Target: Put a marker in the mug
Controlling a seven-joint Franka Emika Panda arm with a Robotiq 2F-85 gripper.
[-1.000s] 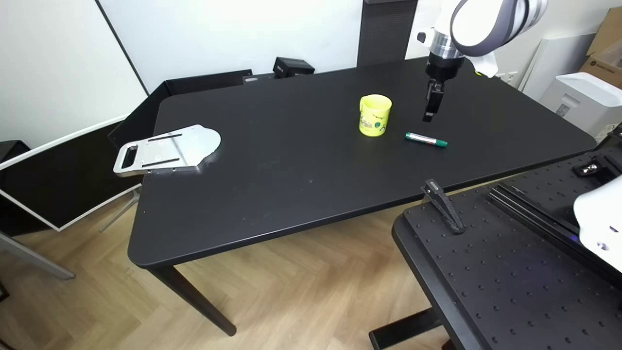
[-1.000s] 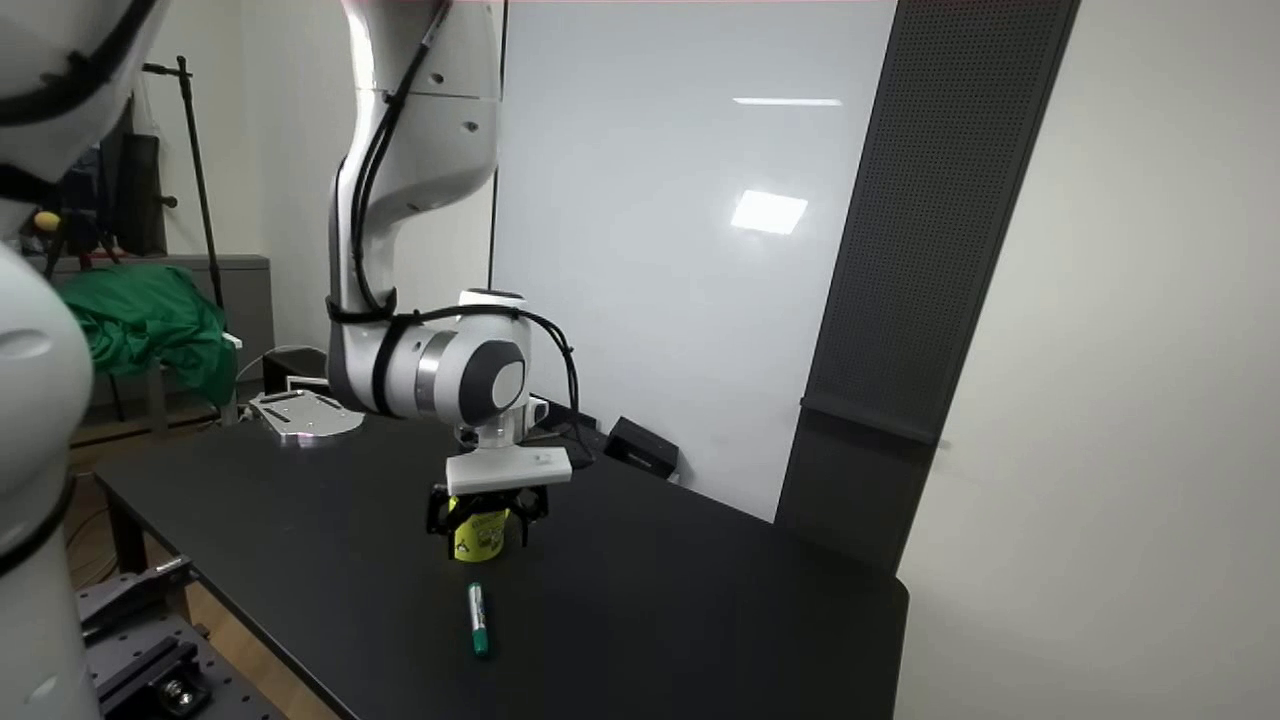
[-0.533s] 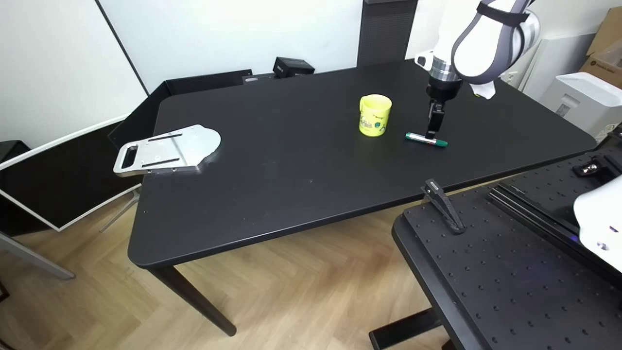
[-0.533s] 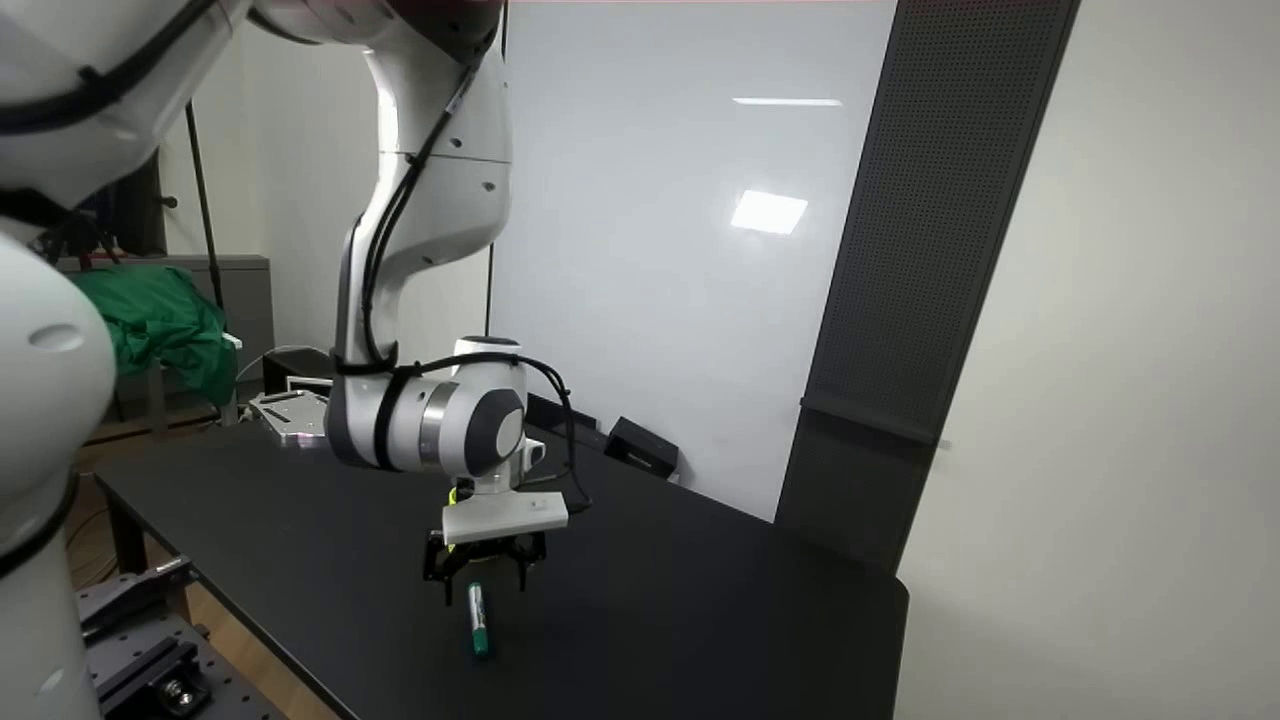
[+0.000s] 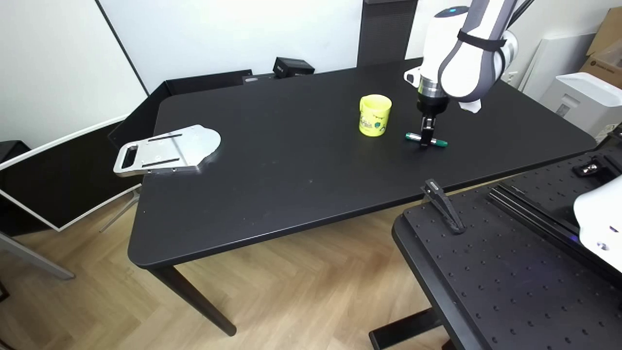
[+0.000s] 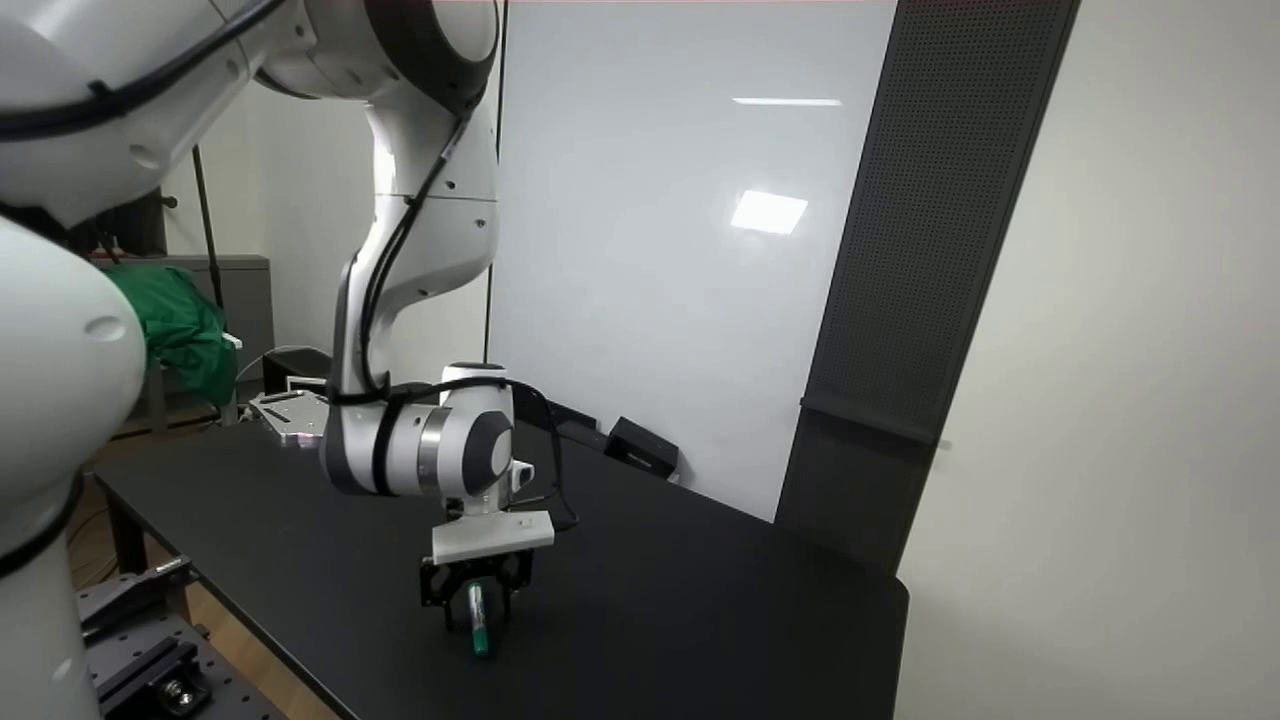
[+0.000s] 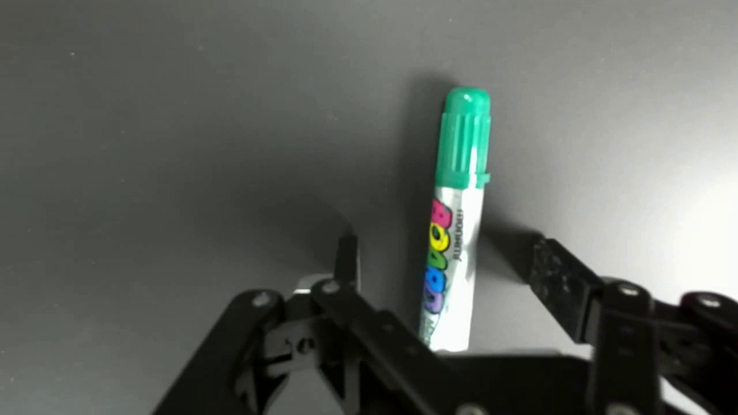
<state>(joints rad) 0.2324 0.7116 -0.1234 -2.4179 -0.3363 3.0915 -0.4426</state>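
The marker has a white body with coloured lettering and a teal-green cap. It lies flat on the black table; it also shows in both exterior views. My gripper is low over the marker, with one finger on each side of its body. The fingers are apart, with a gap to the marker on both sides. In an exterior view, the gripper covers the marker's middle. The yellow mug stands upright beside the gripper, its handle facing away from it. The mug is hidden behind the arm in an exterior view.
A silver metal plate lies at the far end of the black table, overhanging its edge. A black box sits behind the table's back edge. A perforated black mounting bench stands against the table's front.
My gripper has come down from above and behind the marker to straddle it near the table. Its fingers are somewhat closer together than before. The marker and mug have not moved.
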